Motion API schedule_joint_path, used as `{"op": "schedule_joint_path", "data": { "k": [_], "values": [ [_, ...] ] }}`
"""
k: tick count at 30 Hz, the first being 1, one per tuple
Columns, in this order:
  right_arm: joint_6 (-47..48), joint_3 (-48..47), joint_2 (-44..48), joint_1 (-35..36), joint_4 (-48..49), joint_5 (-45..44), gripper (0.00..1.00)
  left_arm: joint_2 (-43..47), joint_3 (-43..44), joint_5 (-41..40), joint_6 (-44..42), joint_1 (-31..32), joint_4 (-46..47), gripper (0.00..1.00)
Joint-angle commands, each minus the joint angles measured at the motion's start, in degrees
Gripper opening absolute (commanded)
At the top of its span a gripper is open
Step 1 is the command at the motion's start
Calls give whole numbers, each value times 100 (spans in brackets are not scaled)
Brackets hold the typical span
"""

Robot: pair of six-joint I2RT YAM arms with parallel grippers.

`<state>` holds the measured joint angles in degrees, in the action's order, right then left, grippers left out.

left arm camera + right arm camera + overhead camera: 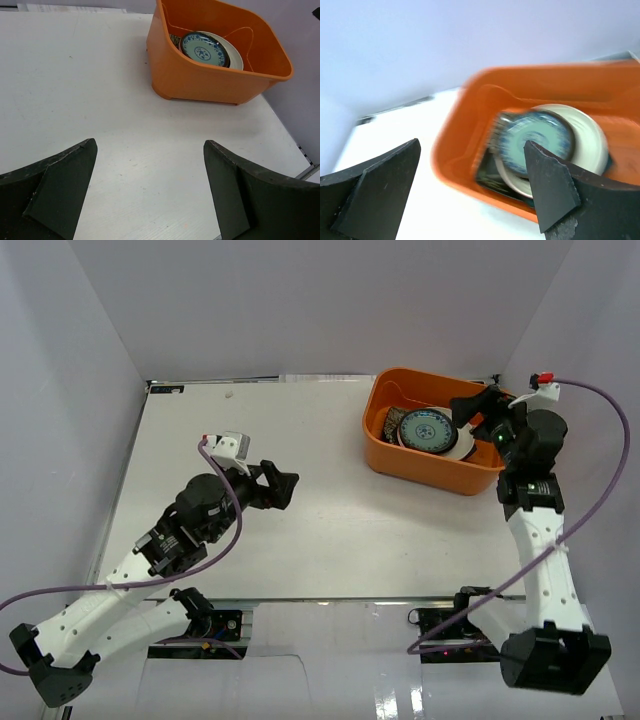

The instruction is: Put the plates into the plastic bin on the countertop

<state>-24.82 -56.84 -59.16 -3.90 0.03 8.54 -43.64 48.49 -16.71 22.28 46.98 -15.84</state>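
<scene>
The orange plastic bin (424,467) stands at the back right of the white countertop (330,540). Inside it a blue-green patterned plate (427,430) lies on a round cream plate (466,449), with a dark patterned plate (387,422) at its left. My right gripper (478,408) hovers open over the bin's right side, holding nothing. Its blurred wrist view shows the bin (462,145), the blue-green plate (535,137), the cream plate (590,140) and a dark square plate (487,172). My left gripper (285,485) is open and empty over mid-table, facing the bin (200,77) and the blue-green plate (201,49).
White walls close in the countertop at the back and both sides. The right wall runs close beside the bin. Purple cables loop from each wrist. The table's near edge with the arm bases lies at the bottom of the top view.
</scene>
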Motion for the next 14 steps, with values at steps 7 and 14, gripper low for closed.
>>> {"op": "schedule_joint_path", "data": {
  "k": [7, 14],
  "values": [
    [-146, 1728, 2440, 865, 840, 2221, 90, 399, 476, -288, -154, -5, 125, 98],
    [-603, 1746, 3323, 865, 1191, 2284, 90, 822, 100, -106, -58, 4, 607, 98]
  ]
}}
